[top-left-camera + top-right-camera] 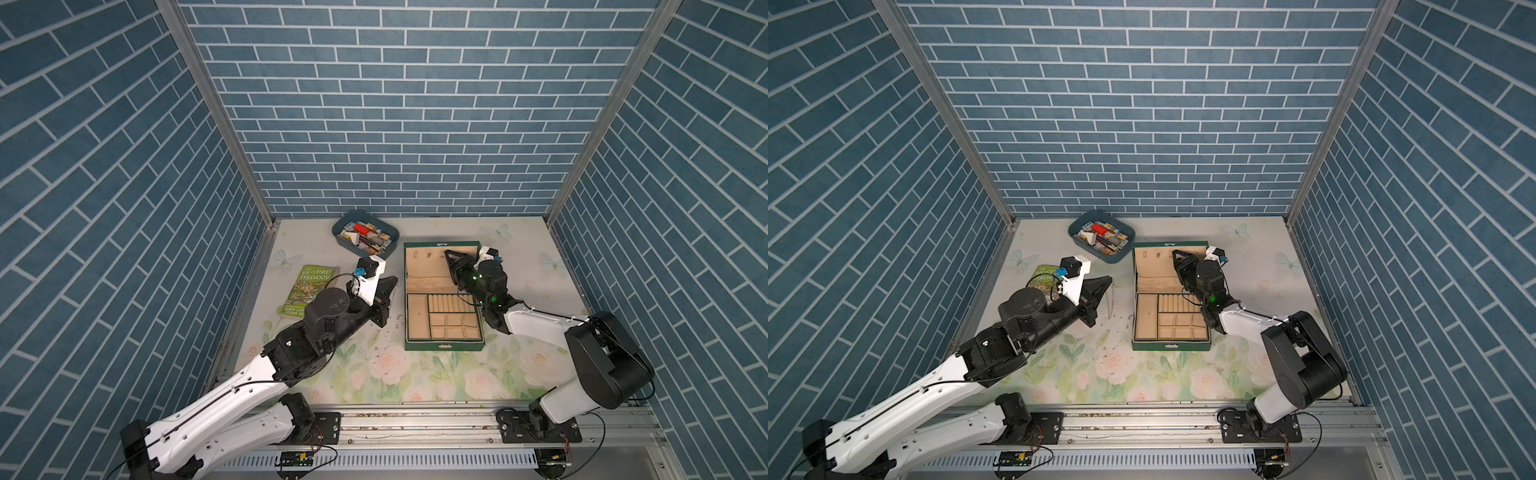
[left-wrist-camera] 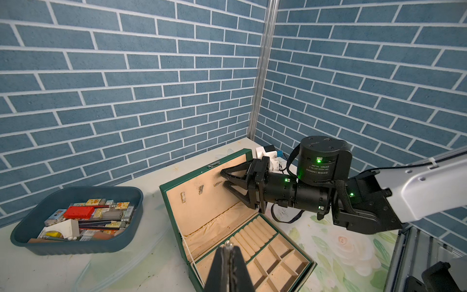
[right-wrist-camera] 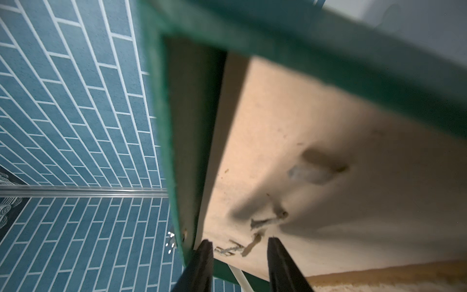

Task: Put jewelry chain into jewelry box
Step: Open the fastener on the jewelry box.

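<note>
Green jewelry box (image 1: 444, 345) stood open.
We saw left gripper (image 2: 228, 249) pinching the jewelry chain (image 1: 1112, 302); right gripper (image 3: 238, 249) spread at the lid.

The jewelry box (image 1: 444, 345) (image 1: 1171, 345) (image 2: 172, 215) stood open just beside the blue-grey bin (image 1: 348, 245), on its robot-facing side. It was a dark green rectangular case lined in beige, its lid upright with small hooks and a gathered pocket inside. The base showed one long compartment, a row of ring rolls and small square cells, with a metal clasp on the front wall. The jewelry chain (image 1: 1111, 301), thin and pale, hung from the closed left gripper (image 1: 1110, 280), nearer the robot than the bin and outside the box.
</note>
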You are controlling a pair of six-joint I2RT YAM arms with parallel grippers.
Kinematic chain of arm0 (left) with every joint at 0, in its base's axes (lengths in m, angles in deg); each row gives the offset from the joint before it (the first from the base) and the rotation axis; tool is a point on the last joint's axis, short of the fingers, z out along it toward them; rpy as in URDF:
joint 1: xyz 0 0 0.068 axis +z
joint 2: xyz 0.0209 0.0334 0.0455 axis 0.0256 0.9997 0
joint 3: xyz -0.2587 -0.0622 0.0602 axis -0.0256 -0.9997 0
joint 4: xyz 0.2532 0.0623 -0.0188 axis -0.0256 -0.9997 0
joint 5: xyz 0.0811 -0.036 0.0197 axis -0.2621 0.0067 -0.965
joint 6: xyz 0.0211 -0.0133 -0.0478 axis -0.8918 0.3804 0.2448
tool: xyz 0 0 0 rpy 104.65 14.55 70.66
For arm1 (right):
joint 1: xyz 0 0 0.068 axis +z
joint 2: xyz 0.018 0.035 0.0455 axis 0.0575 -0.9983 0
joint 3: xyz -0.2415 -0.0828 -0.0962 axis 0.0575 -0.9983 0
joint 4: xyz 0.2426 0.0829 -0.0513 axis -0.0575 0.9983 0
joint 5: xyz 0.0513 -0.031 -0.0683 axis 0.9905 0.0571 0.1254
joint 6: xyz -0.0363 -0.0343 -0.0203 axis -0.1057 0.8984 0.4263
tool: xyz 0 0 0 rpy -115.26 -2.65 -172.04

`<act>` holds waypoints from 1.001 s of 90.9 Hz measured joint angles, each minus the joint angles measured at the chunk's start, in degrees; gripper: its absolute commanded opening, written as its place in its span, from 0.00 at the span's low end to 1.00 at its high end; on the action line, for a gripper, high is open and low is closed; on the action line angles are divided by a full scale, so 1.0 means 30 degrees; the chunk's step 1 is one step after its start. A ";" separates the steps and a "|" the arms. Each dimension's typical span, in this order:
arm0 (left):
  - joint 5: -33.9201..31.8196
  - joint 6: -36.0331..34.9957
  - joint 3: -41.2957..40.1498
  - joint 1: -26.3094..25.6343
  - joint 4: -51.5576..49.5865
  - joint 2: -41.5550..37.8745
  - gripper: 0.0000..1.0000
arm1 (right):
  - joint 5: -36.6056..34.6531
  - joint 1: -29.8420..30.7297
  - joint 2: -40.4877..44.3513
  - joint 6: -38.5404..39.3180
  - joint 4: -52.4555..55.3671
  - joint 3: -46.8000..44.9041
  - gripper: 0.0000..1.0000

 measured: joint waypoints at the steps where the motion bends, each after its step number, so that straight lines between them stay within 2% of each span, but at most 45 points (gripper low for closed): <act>1: 0.0000 -0.0015 -0.0007 0.0000 0.0000 0.0000 0.00 | -0.0022 0.0007 -0.0029 -0.0015 0.0000 0.0015 0.38; 31: 0.0044 -0.0211 -0.0240 0.0000 0.0000 -0.0430 0.00 | -0.0801 0.0437 -0.0823 -0.0743 -0.0044 0.0284 0.33; 55: 0.0036 -0.0277 -0.0372 0.0000 -0.0015 -0.0597 0.00 | -0.1231 0.0641 -0.0867 -0.1173 -0.0204 0.0284 0.22; 91: 0.0044 -0.0284 -0.0386 0.0000 -0.0022 -0.0721 0.00 | -0.1515 0.0780 -0.1071 -0.1166 -0.0510 0.0284 0.18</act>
